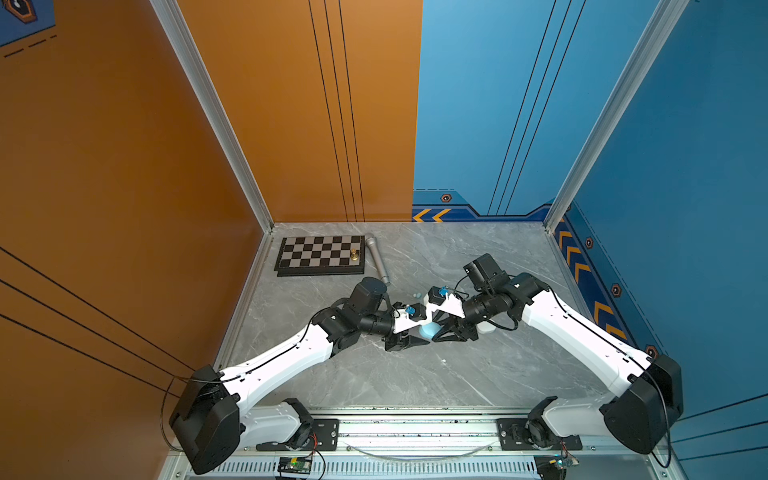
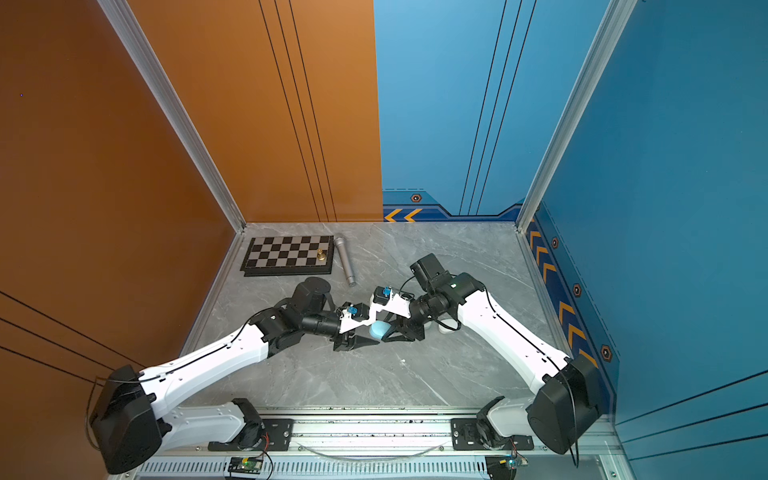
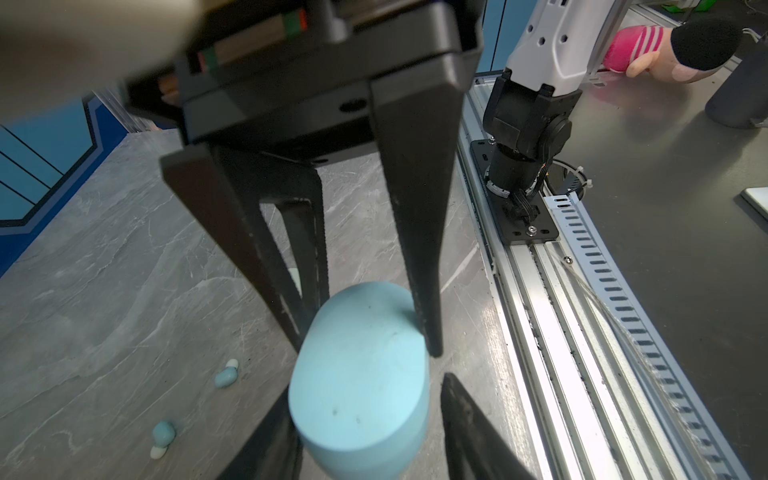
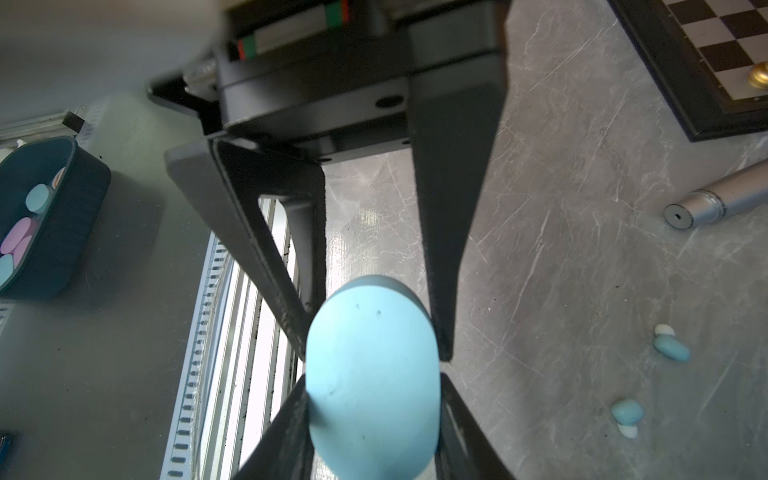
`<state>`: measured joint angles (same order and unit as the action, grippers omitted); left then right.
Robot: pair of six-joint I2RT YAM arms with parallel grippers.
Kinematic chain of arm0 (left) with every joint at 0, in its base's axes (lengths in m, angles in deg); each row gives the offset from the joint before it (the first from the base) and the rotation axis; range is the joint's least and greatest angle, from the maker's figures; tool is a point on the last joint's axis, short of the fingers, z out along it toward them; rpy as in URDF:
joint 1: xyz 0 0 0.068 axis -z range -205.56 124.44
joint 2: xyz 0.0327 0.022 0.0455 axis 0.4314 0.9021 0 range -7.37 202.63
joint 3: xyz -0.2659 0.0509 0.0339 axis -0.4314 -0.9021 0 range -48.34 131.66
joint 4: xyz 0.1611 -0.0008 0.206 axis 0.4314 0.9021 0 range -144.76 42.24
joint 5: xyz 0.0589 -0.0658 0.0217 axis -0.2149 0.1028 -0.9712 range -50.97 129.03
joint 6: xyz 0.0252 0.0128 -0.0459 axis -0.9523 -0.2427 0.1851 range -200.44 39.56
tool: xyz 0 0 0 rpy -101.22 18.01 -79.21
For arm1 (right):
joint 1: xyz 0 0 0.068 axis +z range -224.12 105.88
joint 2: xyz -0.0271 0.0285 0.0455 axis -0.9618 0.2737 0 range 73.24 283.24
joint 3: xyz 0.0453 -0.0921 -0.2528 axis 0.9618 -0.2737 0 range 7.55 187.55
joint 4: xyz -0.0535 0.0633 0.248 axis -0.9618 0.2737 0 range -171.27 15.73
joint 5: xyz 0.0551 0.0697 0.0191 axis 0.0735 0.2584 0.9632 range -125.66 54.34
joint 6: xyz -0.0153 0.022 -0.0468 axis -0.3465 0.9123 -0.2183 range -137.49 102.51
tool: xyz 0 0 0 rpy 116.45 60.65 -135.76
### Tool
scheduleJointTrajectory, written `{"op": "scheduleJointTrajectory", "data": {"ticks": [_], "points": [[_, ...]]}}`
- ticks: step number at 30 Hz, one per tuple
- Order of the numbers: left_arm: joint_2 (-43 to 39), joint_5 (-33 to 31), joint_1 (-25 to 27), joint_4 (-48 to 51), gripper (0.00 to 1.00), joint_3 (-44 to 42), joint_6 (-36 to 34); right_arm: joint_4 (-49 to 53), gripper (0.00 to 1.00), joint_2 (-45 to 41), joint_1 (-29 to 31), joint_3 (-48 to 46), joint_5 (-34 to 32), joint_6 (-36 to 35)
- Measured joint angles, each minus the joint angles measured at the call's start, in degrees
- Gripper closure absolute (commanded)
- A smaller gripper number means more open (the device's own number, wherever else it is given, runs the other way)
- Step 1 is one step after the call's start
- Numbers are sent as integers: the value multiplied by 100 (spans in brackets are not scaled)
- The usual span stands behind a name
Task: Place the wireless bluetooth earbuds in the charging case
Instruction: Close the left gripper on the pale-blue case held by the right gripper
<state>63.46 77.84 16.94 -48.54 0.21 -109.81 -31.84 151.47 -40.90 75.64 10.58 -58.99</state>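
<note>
**Scene.** The grey table (image 1: 407, 386) carries a chessboard (image 1: 320, 254) in its far left corner, with a silver tube (image 1: 379, 262) just beside it. Both lie well apart from the work.

**Work point.** Near the table's middle the two arms meet tip to tip on a pale blue case (image 1: 428, 331).
- The left gripper (image 3: 366, 350) has its fingers part open on opposite sides of one end of the case.
- The right gripper (image 4: 375, 357) is clamped on the other end.
- The lid appears closed; no seam gap can be made out.
- Two pale blue earbuds (image 4: 671, 347) with white tips lie loose on the table near the case, toward the back wall, not yet inserted.

**Step in hand (judgement).** The case is probably about to be opened.
- One gripper should hold the base half steady while the other moves only the lid half.
- The fingers need to sit on either side of the seam, never across it.
- The shell looks smooth and rounded, so it is likely to slip; squeeze squarely and moderately.
- Finish with the opening upward, close to the earbuds.

**Markings.** No brand, label or lettering is legible on the case, earbuds or grippers.
</note>
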Motion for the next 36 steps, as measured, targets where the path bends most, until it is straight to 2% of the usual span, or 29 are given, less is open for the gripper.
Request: {"op": "scheduleJointTrajectory", "data": {"ticks": [11, 23, 25, 27, 31, 36], "points": [[2, -22, 0, 33, 49, 0, -22, -9, 77, 72, 33, 0, -2, 22], [13, -90, -2, 72, 73, 0, -79, -4, 75, 118, 50, 2, -9, 81], [24, -98, -7, 72, 83, 0, -72, -13, 70, 118, 55, 2, -46, 127], [42, -122, -7, 70, 99, 2, -61, -44, 64, 118, 59, 2, -96, 192], [50, -177, -17, 66, 100, 0, -48, -133, 57, 116, 63, -11, -157, 308], [57, -251, -24, 63, 100, 2, 11, -291, 54, 83, 52, -90, -175, 455]]}}
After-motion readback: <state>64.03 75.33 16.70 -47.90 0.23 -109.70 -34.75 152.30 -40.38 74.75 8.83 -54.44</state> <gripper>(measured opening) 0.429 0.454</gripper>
